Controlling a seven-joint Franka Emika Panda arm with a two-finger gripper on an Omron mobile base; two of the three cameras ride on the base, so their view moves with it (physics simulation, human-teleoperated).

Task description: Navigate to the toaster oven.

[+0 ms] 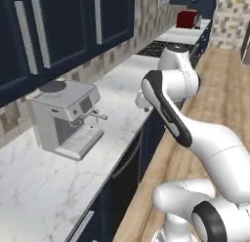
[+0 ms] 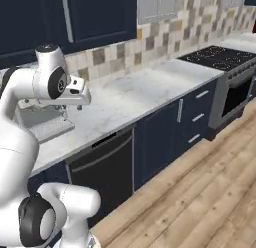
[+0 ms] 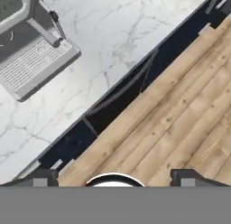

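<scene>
No brand, label or writing is showing legibly on anything here.

The toaster oven (image 1: 187, 18) is sitting far down the marble counter (image 1: 122, 85), a small dark red box at the top of the left base view, beyond the black cooktop (image 1: 157, 48) and well apart from the arm. Its front is too small to make out in detail. The right base view is showing the cooktop (image 2: 218, 57) with the oven range (image 2: 235, 94) below it, and a dark dishwasher front (image 2: 102, 167) under the counter (image 2: 145, 89).

The silver-grey espresso machine (image 1: 66, 116) is standing on the counter near the left of the left base view, with its drip tray facing out toward the counter's edge. In the right base view the arm is hiding most of the machine (image 2: 42, 123). The hand view is looking straight down on its drip tray (image 3: 31, 67) and portafilter handle (image 3: 45, 32), and nothing is resting on the tray.

The gripper (image 3: 115, 177) is hanging over the counter's front edge and the wooden floor (image 3: 180, 123), its 2 finger tips (image 3: 189, 178) standing wide apart with nothing between them. Navy cabinets (image 1: 58, 26) are lining the wall above a tiled backsplash (image 2: 165, 34).
</scene>
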